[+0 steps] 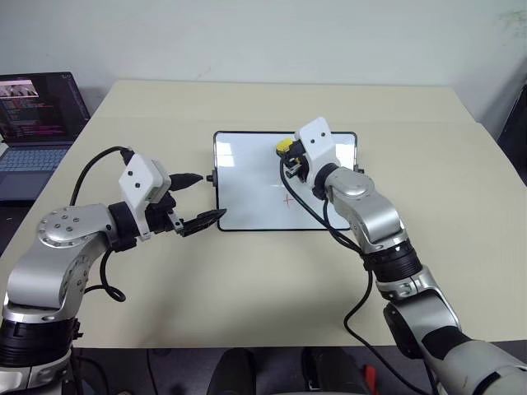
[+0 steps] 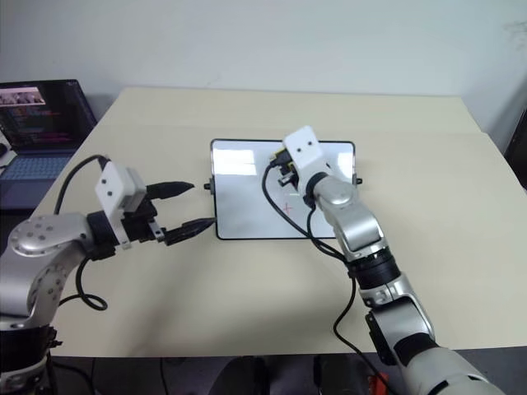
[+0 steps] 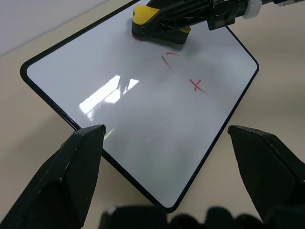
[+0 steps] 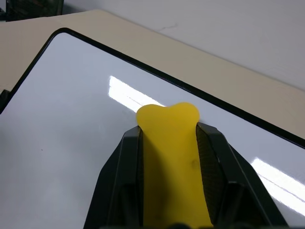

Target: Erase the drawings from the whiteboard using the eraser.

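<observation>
Right claw (image 4: 167, 143) grips eraser (image 4: 169, 157) | lengthwise along fingers (over whiteboard (image 1: 247, 177))

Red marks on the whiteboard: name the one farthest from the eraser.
The plus sign; the two short strokes lie right beside the eraser.

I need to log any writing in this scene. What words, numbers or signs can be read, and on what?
"+": a red plus sign drawn on the whiteboard.
Red strokes beside it: squiggles, not letters.
Laptop screen: lines of text, too small to read.
No other readable text.
</observation>
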`<state>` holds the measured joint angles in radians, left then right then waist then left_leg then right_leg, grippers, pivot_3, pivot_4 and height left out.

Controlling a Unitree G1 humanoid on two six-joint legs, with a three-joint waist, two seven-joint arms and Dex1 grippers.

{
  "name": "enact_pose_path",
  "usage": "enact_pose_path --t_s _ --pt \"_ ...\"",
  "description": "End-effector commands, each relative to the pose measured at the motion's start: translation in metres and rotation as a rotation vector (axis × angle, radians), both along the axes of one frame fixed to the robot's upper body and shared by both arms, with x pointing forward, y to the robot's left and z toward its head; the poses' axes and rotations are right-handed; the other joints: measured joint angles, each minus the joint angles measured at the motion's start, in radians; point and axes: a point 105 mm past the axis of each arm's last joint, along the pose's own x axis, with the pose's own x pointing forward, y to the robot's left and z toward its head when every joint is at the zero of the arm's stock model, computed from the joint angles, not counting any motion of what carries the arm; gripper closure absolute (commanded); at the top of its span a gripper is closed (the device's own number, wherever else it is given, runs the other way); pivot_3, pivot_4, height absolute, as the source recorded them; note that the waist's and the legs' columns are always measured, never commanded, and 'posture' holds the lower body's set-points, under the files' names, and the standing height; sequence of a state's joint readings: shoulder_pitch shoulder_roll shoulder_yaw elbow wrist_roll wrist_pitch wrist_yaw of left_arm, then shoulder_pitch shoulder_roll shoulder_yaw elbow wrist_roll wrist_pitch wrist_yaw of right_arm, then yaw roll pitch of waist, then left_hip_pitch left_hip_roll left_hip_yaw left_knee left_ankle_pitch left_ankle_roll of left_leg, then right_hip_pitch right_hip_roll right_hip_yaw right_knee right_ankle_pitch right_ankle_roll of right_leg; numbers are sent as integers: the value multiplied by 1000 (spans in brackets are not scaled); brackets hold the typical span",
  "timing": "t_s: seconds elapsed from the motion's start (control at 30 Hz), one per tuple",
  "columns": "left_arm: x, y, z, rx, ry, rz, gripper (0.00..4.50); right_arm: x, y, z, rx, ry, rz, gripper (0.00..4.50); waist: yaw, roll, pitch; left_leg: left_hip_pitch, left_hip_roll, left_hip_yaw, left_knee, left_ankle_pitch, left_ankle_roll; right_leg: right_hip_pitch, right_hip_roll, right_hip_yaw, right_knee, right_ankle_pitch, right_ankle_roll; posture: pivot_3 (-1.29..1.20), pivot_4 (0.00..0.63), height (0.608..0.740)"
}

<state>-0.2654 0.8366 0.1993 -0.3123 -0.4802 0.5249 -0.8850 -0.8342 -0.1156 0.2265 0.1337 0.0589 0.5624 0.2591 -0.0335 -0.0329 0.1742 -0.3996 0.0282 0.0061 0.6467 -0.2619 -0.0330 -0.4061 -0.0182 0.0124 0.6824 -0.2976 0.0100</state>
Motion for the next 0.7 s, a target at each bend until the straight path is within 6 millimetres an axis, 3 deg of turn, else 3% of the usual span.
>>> enact_pose_path --t_s 0.03,0.43,0.53,0.7 --pt "0 -7 8 11 -46 -30 0 -5 12 17 -11 -66 43 3307 1 0 0 0 0 0 0 0 0 0 0 0 0 0 0 0 150 740" --pt "0 -12 5 6 -41 -54 0 13 -46 0 -94 -35 -128 3308 2 -1 0 0 0 0 1 0 0 0 0 0 2 0 0 0 150 740" --pt "0 -13 4 4 -40 -56 0 10 -41 -4 -120 -27 -104 3308 2 -1 0 1 0 0 2 0 0 0 0 0 4 0 0 0 150 740" --pt "-1 -15 2 0 -38 -60 0 1 -9 -12 -144 -23 -10 3308 -2 -1 0 2 0 0 5 0 0 0 0 1 9 0 0 0 150 740"
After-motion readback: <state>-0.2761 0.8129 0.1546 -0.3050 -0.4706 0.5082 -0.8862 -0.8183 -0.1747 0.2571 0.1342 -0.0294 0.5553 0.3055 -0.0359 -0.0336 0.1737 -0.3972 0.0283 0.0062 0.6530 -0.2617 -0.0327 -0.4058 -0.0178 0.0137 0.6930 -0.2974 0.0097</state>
